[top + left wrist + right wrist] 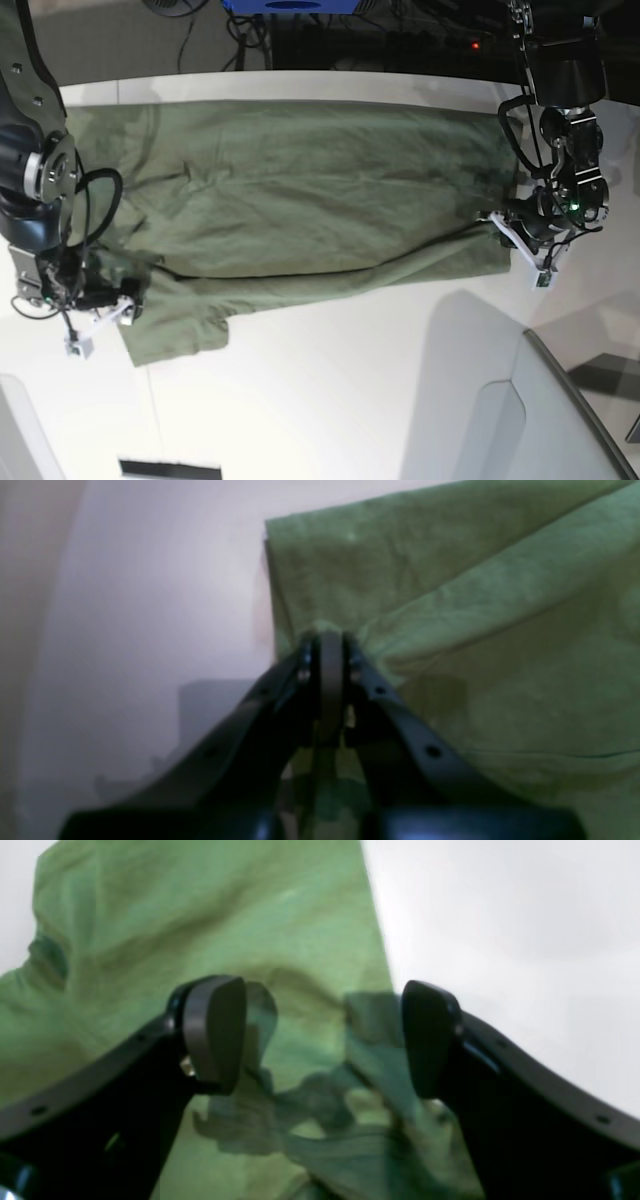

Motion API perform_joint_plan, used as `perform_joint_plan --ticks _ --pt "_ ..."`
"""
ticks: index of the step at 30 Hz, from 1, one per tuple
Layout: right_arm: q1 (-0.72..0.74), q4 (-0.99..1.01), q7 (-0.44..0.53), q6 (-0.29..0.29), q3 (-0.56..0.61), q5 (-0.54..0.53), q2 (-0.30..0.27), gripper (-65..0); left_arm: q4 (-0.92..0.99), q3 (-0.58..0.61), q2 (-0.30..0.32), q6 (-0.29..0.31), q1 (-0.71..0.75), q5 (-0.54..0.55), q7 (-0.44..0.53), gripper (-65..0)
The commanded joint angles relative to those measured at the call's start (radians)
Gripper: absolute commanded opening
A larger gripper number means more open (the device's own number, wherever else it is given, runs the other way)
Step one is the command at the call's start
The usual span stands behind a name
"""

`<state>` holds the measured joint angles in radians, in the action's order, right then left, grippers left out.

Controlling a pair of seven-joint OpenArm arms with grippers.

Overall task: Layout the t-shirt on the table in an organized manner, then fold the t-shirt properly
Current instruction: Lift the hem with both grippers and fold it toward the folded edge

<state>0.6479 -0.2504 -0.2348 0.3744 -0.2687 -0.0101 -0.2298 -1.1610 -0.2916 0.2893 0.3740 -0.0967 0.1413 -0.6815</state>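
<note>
The olive-green t-shirt [300,190] lies spread lengthwise across the white table [330,390], with a long fold running along its near edge. At the shirt's right end, my left gripper [499,228] is shut on a pinch of fabric; in the left wrist view its fingertips [330,640] are pressed together on the t-shirt [475,630], and creases run out from them. My right gripper [125,300] is at the shirt's left near corner. In the right wrist view it [322,1037] stands open over the cloth [225,915], with nothing between its fingers.
A grey angled panel [560,400] rises at the near right. Dark equipment and cables [380,30] sit beyond the table's far edge. A black strip [170,468] lies at the near edge. White tabletop [500,915] shows beside the cloth.
</note>
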Motion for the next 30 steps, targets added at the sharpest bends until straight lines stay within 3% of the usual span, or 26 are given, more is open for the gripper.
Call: perform_joint_plan --ticks 1,11,16,27,30 --pt "0.036 -0.016 0.024 -0.002 -0.002 -0.006 -0.019 -20.7 -0.017 -0.004 0.017 -0.002 -0.018 0.005 0.016 -65.0" --pt "0.039 -0.040 0.030 -0.005 -0.002 -0.006 -0.039 -20.9 -0.017 -0.004 0.018 -0.002 -0.011 0.005 0.016 -65.0" --pt "0.017 -0.037 0.033 -0.076 -0.002 -0.006 -0.047 -20.3 -0.017 -0.007 0.020 -0.002 -0.010 0.005 0.016 -65.0" --pt "-0.007 -0.037 0.031 -0.071 -0.002 -0.006 -0.041 -21.0 -0.017 -0.004 0.018 -0.002 -0.016 0.005 0.016 -65.0" --pt "-0.004 -0.037 0.031 -0.071 -0.001 -0.006 -0.029 -26.0 -0.017 -0.004 0.018 -0.002 -0.015 0.005 0.016 -65.0"
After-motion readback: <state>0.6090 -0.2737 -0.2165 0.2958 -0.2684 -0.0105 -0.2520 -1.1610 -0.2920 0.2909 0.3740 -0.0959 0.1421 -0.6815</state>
